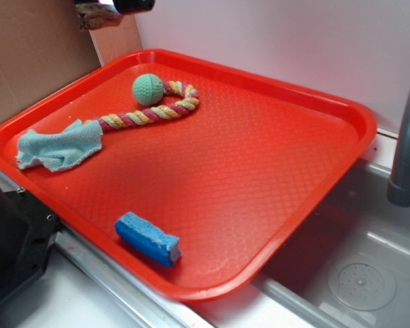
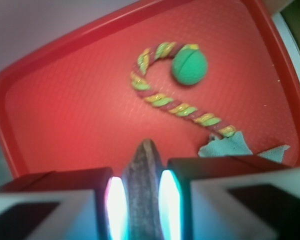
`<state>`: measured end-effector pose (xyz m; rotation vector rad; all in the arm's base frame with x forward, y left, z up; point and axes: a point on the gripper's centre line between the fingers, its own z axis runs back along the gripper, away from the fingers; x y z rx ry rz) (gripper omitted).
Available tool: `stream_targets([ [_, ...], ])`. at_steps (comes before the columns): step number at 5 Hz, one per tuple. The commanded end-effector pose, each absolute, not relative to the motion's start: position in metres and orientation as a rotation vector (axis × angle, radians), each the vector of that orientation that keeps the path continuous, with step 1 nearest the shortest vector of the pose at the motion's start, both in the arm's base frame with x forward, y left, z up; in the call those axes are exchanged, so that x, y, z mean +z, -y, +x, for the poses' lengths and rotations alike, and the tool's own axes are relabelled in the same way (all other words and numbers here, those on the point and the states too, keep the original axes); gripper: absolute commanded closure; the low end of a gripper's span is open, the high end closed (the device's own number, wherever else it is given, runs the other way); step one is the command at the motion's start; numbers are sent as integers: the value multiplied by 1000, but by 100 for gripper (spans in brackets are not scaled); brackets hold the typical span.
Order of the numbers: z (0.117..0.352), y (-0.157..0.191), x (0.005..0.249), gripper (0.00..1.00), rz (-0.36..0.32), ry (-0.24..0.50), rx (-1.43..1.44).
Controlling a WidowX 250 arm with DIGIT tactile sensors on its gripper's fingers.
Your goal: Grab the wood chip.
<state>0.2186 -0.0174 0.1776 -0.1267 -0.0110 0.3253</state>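
Red tray [image 1: 342, 147] filling both views, I'm seeing the gripper [image 2: 142, 200] pinching the wood chip [image 2: 144, 185] bottom-centre of wrist view; grab looking done, next just holding firm.

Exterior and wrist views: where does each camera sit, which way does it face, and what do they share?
Exterior: off the tray's near corner, looking down and across it; only the raised tool shows at the top edge.
Wrist: on the arm above the tray, looking down past the tool, shut on the wood chip.
Shared: green ball, rope, blue cloth. The sponge shows only in the exterior view.
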Motion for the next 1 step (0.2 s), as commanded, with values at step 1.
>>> stream_targets([
  [1, 206, 17, 187, 100, -123, 3, 199],
])
